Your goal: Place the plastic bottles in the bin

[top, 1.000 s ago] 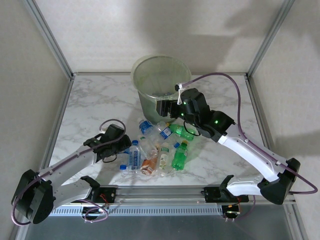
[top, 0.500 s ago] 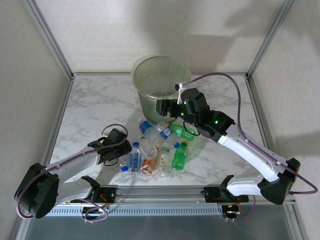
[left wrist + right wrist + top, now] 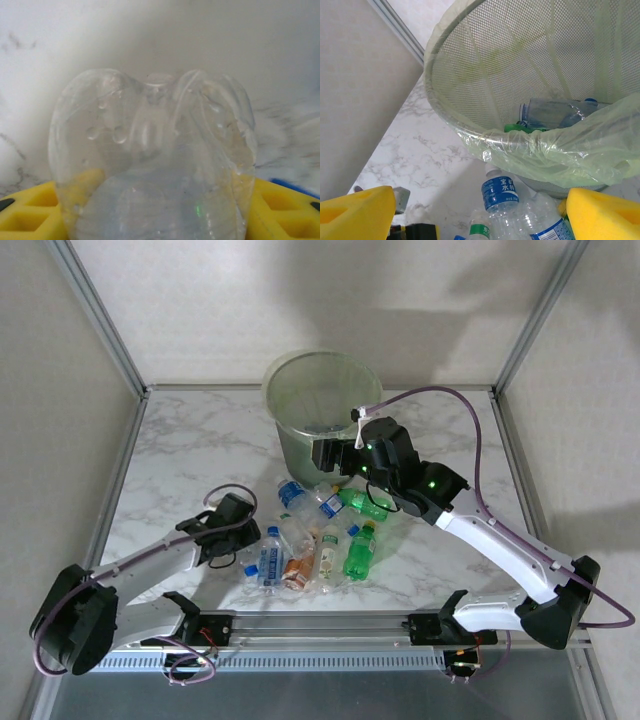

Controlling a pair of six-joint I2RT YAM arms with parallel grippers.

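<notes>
Plastic bottles lie heaped beside the bin, which holds a blue-labelled bottle and a green bottle. Left gripper clamps a transparent bottle; right gripper gapes wide by the bin's rim.

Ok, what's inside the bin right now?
Inside the bin lies a clear bottle with a blue label, a green object beside it. The folded liner and near wall hide the remaining floor.

Chinese characters on blue bottle label
</notes>
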